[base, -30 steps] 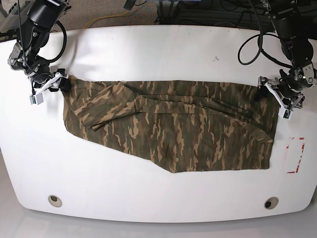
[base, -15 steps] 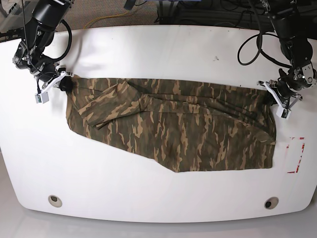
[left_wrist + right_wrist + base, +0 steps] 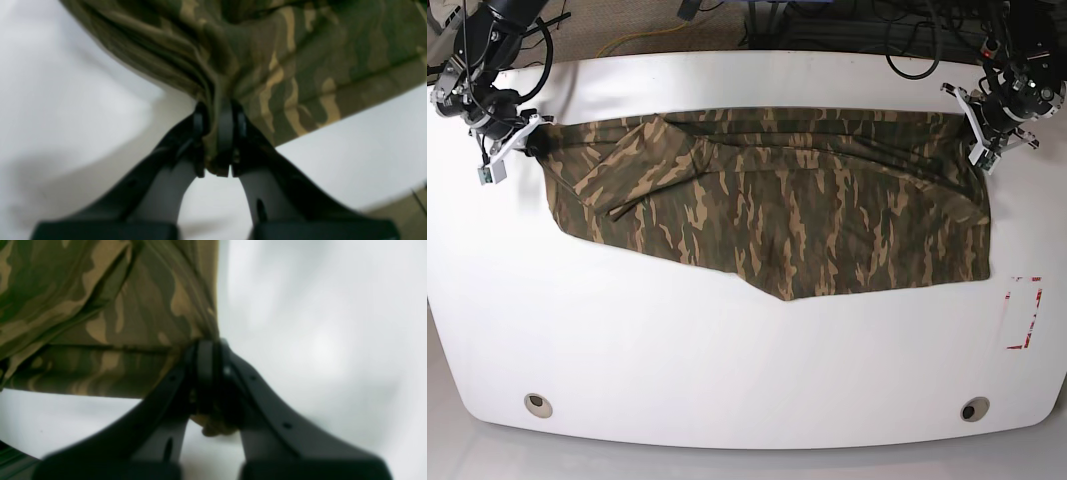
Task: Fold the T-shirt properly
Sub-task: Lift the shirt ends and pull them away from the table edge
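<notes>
The camouflage T-shirt [image 3: 767, 205] lies stretched sideways across the far half of the white table [image 3: 727, 360], its top edge pulled taut between both arms. My left gripper [image 3: 972, 120], on the base view's right, is shut on the shirt's far right corner; in the left wrist view the gripper [image 3: 218, 133] pinches bunched cloth [image 3: 300, 56]. My right gripper [image 3: 527, 140], on the base view's left, is shut on the far left corner; in the right wrist view the gripper [image 3: 208, 373] clamps the cloth [image 3: 100, 306].
A red-outlined rectangle mark [image 3: 1024, 312] sits at the table's right edge. Two round holes [image 3: 538, 404] [image 3: 973, 409] are near the front edge. Cables and floor lie beyond the far edge.
Both grippers have moved toward the table's far edge, dragging the shirt's top edge with them. The shirt has shifted farther back and lies stretched wider.
</notes>
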You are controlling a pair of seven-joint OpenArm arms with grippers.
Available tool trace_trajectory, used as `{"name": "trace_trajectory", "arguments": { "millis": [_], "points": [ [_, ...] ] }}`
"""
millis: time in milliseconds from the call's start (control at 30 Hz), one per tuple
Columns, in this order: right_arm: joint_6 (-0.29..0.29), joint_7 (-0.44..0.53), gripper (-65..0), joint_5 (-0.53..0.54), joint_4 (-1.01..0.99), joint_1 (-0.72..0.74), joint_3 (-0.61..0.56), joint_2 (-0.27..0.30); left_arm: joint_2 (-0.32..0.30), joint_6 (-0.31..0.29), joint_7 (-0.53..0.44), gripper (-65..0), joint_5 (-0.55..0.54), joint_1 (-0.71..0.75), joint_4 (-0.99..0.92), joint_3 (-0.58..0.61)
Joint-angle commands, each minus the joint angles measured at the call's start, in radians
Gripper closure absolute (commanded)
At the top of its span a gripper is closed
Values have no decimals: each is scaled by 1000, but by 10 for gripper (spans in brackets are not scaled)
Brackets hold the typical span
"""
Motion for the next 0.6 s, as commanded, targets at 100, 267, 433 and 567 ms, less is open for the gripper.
{"name": "trace_trajectory", "arguments": {
  "millis": [100, 267, 433, 567],
  "points": [
    [-9, 5, 0, -12, 23, -47, 24, 34, -1, 15, 0, -35, 25, 80, 92, -11],
    [-9, 5, -22, -12, 25, -86, 24, 34, 2, 15, 0, -221, 24, 117, 99, -9],
    [-9, 5, -270, -10, 74, -106, 27, 29, -3, 15, 1, -528, 21, 126, 99, -12],
    [-9, 0, -385, -9, 209, -138, 56, 15, -4, 15, 1, -537, 19, 126, 130, -14]
  ]
}}
